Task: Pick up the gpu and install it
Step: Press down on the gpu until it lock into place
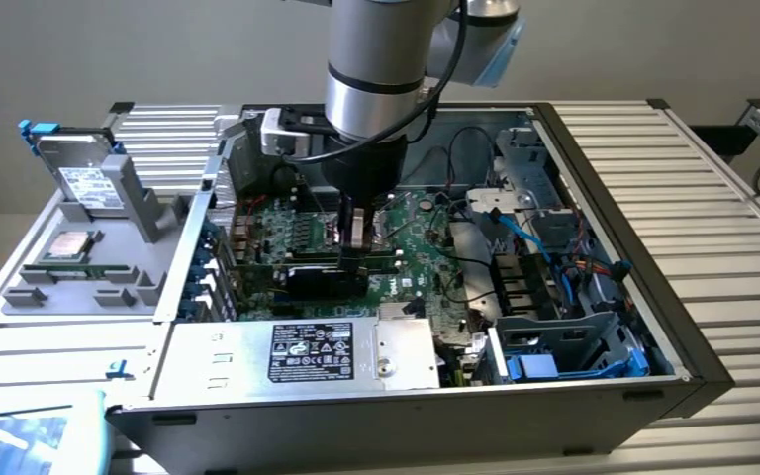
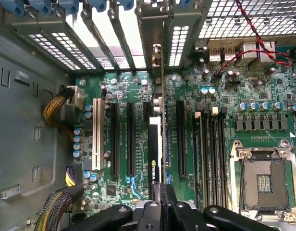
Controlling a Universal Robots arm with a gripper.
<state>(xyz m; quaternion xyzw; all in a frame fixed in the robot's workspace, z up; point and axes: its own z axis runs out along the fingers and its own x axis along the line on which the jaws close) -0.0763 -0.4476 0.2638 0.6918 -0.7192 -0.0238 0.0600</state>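
The gpu (image 2: 154, 144) shows edge-on in the wrist view as a thin card with a black block. It stands upright over the green motherboard (image 2: 205, 82), between two long black slots (image 2: 180, 139). Its silver end bracket (image 2: 157, 62) reaches toward the slotted rear wall of the case. My gripper (image 2: 160, 192) is shut on the card's upper edge. In the exterior view the gripper (image 1: 357, 237) hangs straight down inside the open computer case, with the gpu (image 1: 321, 282) below it, low against the motherboard (image 1: 414, 242). Whether the card sits in a slot I cannot tell.
An empty processor socket (image 2: 263, 183) and memory slots lie beside the card. Braided cables (image 2: 54, 108) and red-black wires (image 2: 253, 29) run near the case walls. A labelled power supply (image 1: 312, 353) fills the case's front. A hard drive (image 1: 86, 183) stands on the grey tray at the exterior view's left.
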